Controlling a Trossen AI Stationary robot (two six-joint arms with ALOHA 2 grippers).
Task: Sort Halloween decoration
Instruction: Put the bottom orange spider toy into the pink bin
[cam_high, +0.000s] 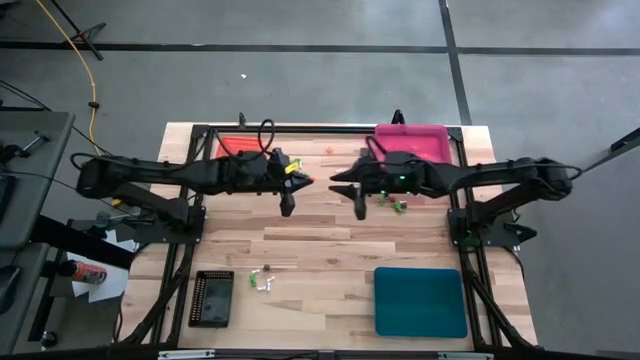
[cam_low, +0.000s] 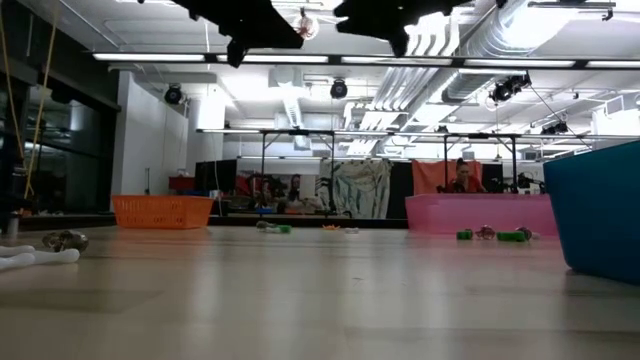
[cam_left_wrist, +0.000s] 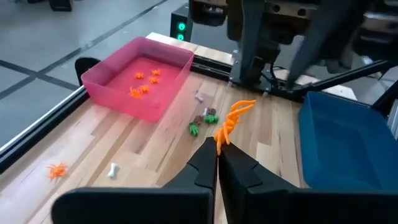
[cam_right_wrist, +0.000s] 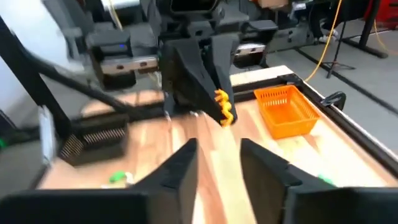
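High view: both arms are seen reaching toward the middle of the wooden table (cam_high: 330, 235), their grippers facing each other just apart above the boards. The left gripper (cam_left_wrist: 217, 163) is pressed together on an orange spidery trinket (cam_left_wrist: 231, 121), which is pinched at the fingertips and sticks out beyond them. The right gripper (cam_right_wrist: 217, 163) is spread, with nothing between its fingers; in its wrist view the same orange trinket (cam_right_wrist: 222, 106) is seen at the tip of the opposite gripper. More orange trinkets (cam_left_wrist: 143, 84) lie inside the pink tray (cam_high: 411, 141) at the far right of the table. Green and brown trinkets (cam_left_wrist: 202, 121) lie on the boards just beside that tray. An orange tray (cam_high: 238, 146), a teal tray (cam_high: 420, 301) and a black tray (cam_high: 211, 298) are placed toward the other corners.
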